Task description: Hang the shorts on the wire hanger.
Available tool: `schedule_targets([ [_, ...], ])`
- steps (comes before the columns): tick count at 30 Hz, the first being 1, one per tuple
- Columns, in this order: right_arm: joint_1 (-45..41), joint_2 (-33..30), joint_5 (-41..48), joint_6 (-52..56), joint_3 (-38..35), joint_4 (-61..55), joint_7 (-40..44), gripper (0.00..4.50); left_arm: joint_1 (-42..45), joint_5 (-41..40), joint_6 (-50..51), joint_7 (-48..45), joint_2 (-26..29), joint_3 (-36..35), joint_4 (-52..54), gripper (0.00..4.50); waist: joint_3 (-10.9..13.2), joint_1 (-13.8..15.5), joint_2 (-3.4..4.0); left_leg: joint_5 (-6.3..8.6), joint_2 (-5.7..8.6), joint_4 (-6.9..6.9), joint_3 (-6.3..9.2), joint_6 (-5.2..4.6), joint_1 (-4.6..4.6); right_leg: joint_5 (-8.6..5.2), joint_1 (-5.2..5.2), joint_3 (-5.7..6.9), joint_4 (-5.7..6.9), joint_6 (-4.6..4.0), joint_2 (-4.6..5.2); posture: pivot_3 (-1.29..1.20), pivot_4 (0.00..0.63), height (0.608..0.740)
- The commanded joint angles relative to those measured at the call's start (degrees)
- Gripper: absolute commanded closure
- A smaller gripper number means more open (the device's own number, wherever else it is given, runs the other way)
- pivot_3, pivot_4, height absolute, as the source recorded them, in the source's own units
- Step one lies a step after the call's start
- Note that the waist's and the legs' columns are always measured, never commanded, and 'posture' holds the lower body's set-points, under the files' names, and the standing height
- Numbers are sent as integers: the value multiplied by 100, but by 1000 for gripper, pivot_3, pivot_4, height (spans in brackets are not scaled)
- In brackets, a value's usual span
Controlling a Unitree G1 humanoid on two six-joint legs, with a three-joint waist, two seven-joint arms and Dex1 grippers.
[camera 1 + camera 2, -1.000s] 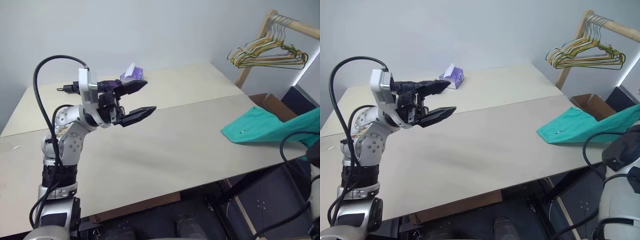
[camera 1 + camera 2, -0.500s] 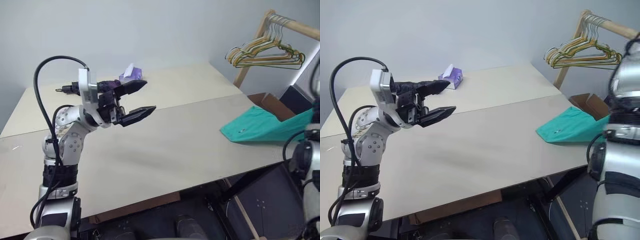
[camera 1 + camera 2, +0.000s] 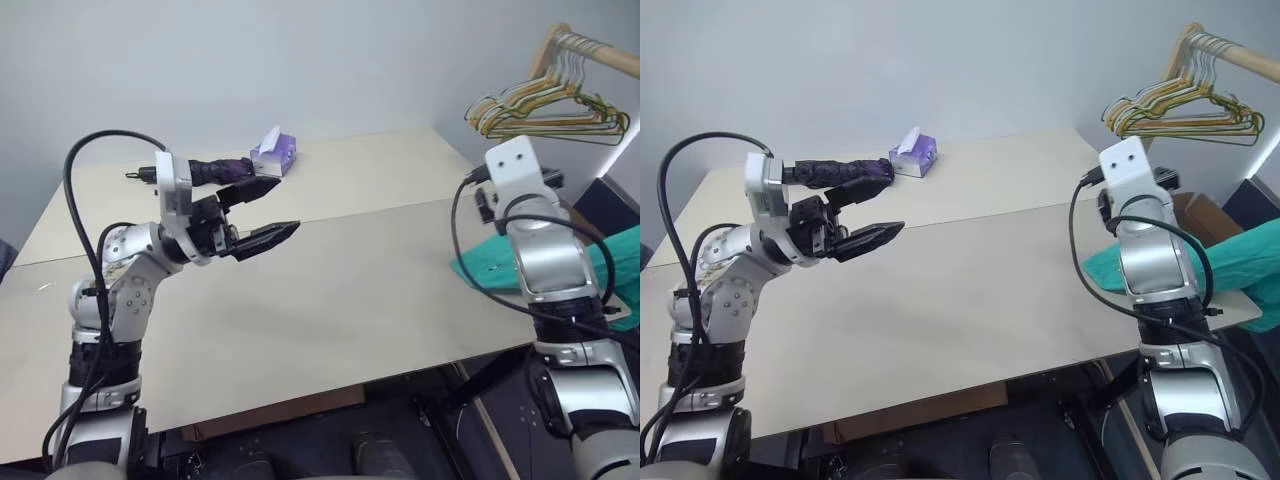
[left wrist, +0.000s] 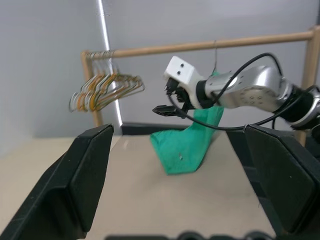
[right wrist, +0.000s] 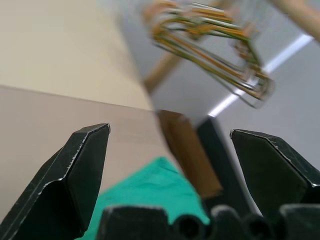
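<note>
The left end effector [image 3: 262,212] hangs above the left half of the counter [image 3: 330,300], its two black fingers spread wide apart with nothing between them, pointing across toward the robot's right. The right end effector [image 5: 172,165] is likewise released, fingers splayed to their full width and empty; from the left wrist view it shows in front of the garment, its fingertips [image 4: 162,109] clear of the fabric. The right arm stands over the right edge of the counter, between the head camera and the garment, so that it covers part of the cloth. The shorts [image 3: 1240,265] are teal-green and lie draped over the counter's right edge, one part flat on the surface near the corner and the rest rising off toward the right, up to a wooden rail [image 4: 200,46]. Whether they are attached to anything there I cannot tell. A bunch of yellow and grey hangers [image 3: 545,108] hangs from the same rail behind the counter's far right corner, well apart from both end effectors. A small purple tissue box [image 3: 273,155] sits at the far edge of the counter, just beyond the left end effector's upper finger. A brown cardboard box [image 3: 1200,212] stands on the floor past the right edge, next to the shorts.
</note>
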State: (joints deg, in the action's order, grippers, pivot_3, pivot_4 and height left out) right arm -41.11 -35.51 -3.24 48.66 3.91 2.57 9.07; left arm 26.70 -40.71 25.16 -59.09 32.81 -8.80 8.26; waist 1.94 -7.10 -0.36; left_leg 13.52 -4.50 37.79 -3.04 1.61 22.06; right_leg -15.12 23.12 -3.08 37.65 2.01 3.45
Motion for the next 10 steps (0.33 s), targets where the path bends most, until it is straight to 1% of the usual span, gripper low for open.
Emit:
schedule_targets([
  [1, 40, -209, 441, -406, -75, -393, 1052, 9, -339, 235, -94, 182, 167, -122, 184, 0, 2, 109, -2, 0, 0, 0, 0, 0, -1, 0, -1, 0, 1, 0, 0, 60, 0, 740],
  [4, 385, -655, 462, -923, 341, -622, 2042, 9, -678, 514, -197, 287, 313, -122, 174, 0, 4, 293, -11, 0, 0, 0, -2, 0, 1, 0, 1, 2, 0, -1, -1, 82, 0, 740],
  [9, 836, -1074, 386, -1281, 828, -943, 2992, 9, -833, 636, -216, 421, 409, -189, 193, 0, 8, 627, -35, 1, 0, 2, -4, -1, 7, 1, 5, 9, -6, -2, 0, 121, 0, 740],
  [10, 895, -1090, 312, -1330, 924, -962, 3061, 9, -836, 667, -213, 444, 422, -190, 187, 0, 8, 627, -35, 1, 0, 3, -3, -1, 6, 1, 4, 9, -6, -3, -1, 121, 0, 740],
])
